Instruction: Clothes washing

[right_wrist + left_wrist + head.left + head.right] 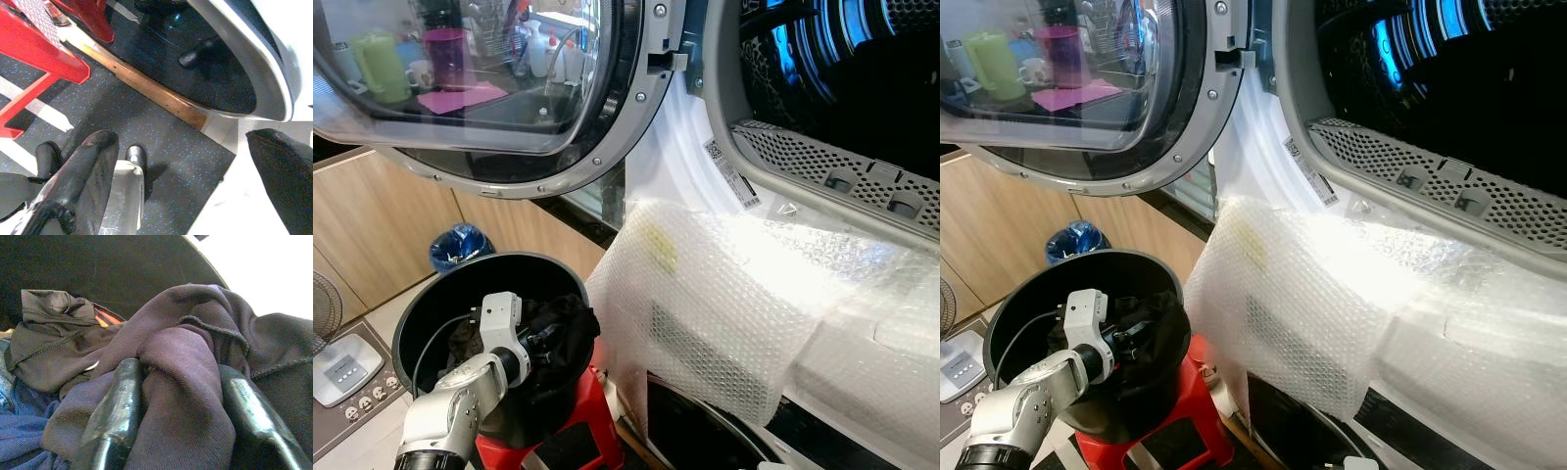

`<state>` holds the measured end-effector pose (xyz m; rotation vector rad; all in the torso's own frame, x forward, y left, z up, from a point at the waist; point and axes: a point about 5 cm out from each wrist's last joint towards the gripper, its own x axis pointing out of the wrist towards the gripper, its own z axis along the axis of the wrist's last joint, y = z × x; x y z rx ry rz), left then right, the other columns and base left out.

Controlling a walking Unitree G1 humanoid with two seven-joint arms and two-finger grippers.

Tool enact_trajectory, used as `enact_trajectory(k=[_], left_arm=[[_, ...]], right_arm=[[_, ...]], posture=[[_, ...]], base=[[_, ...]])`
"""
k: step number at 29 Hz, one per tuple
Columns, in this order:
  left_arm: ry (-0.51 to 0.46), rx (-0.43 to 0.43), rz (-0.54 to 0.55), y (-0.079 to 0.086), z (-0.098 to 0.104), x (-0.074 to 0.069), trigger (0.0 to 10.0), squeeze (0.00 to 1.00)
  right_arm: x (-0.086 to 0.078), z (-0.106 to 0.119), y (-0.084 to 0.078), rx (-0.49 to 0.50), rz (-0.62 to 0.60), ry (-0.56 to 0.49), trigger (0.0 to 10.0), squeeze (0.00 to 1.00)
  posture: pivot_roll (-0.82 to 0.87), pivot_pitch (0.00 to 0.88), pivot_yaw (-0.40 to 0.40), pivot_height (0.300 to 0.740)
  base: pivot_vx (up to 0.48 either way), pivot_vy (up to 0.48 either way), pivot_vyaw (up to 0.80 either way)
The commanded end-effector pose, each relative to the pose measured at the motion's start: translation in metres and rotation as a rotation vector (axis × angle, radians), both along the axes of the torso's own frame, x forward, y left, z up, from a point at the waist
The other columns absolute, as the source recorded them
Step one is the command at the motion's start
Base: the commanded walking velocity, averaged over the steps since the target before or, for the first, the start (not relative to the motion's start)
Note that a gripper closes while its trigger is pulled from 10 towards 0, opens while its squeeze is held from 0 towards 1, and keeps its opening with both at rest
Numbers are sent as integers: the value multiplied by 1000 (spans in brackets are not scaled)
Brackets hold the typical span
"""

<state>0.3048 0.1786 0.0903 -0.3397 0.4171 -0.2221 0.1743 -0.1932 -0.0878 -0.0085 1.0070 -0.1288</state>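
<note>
Beside the washer's front point(724, 294), wrapped in bubble wrap: black bucket point(421, 313) on red stool point(592, 431), rim just short of the wrap. Above the bucket, round door point(509, 108) swung wide, drum mouth point(842, 88) open and unobstructed. Left gripper point(178, 396) reaching over the bucket's near rim, fingers point(117, 406) pinching a fold of dark clothes point(186, 352) inside. Right gripper point(195, 176) hanging low over speckled floor point(186, 152), fingers spread apart.
</note>
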Motion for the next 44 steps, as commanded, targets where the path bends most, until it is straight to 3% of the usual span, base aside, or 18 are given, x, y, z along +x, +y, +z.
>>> enact_trajectory(k=[1, 9, 24, 30, 36, 44], left_arm=[[40, 8, -33, -4, -6, -6, 0, 0], [35, 0, -35, -5, -4, -8, 0, 0], [-56, -56, 12, -6, 13, -5, 0, 0], [-222, -125, 4, -5, 39, -6, 0, 0], [-371, -170, -125, -15, 69, -14, 0, 0], [-403, -118, -426, -40, 90, -30, 0, 0]], right_arm=[[-2, -1, 1, 4, -1, 11, 10000, 0], [-3, -2, 1, 9, -4, 13, 10000, 0], [-3, -2, 4, 27, -21, 11, 10000, 0], [-3, -2, 5, 35, -25, 8, 10000, 0], [-2, -2, 8, 47, -29, 0, 10000, 0], [1, -1, 9, 54, -36, -16, 10000, 0]], posture=[[-59, 66, -29, 740], [-60, 72, -27, 740], [-55, 88, -19, 740], [-46, 89, -14, 740], [-39, 89, -6, 740], [-27, 84, 12, 740]], base=[[0, 0, 0], [0, 0, 0], [0, 0, 0], [0, 0, 0], [0, 0, 0], [0, 0, 0]])
